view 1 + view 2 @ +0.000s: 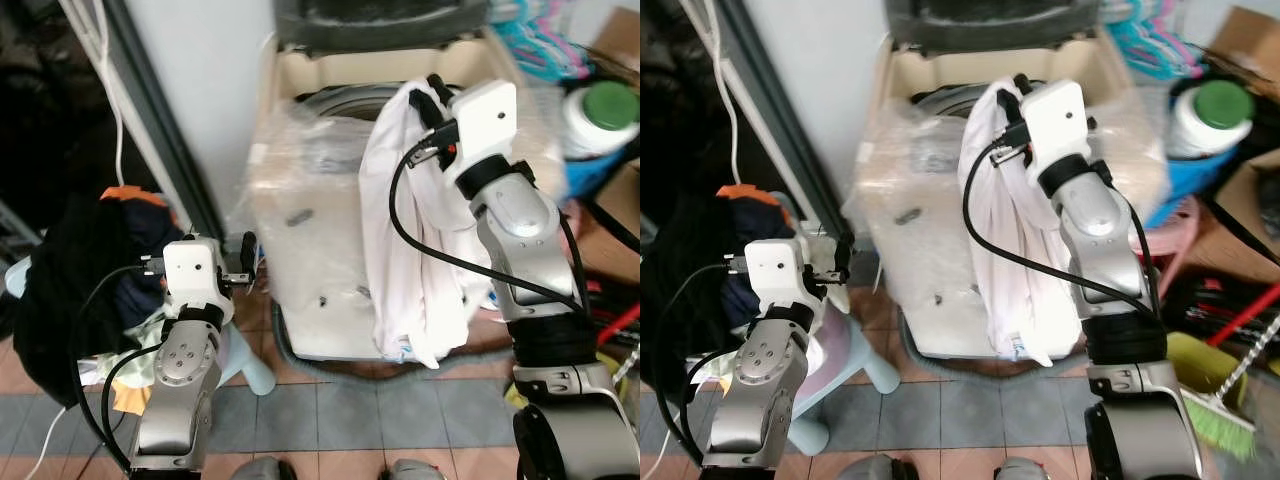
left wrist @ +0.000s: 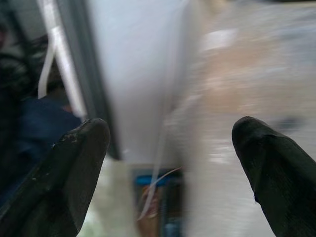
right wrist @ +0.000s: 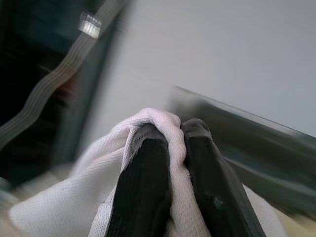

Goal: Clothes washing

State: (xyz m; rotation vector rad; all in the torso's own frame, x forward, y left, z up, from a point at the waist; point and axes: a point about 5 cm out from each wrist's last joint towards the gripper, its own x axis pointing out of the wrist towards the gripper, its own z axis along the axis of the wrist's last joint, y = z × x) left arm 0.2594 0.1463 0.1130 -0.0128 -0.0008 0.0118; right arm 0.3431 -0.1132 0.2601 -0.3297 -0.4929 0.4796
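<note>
Left eye: I have the right gripper [image 1: 433,92] up over the washer [image 1: 330,200] rim, clamped on a white garment [image 1: 405,240] that hangs down the washer's front. Left gripper [image 1: 243,262] is low, beside the washer's left corner, near a dark clothes pile [image 1: 70,270].
Right eye: same scene; green-capped bottle [image 1: 1205,115] right of the washer, broom [image 1: 1220,400] on the floor.
Left wrist: fingers [image 2: 74,168] spread wide, nothing between; view blurred.
Right wrist: fingers [image 3: 143,187] pinched together on a fold of the garment [image 3: 64,207].
</note>
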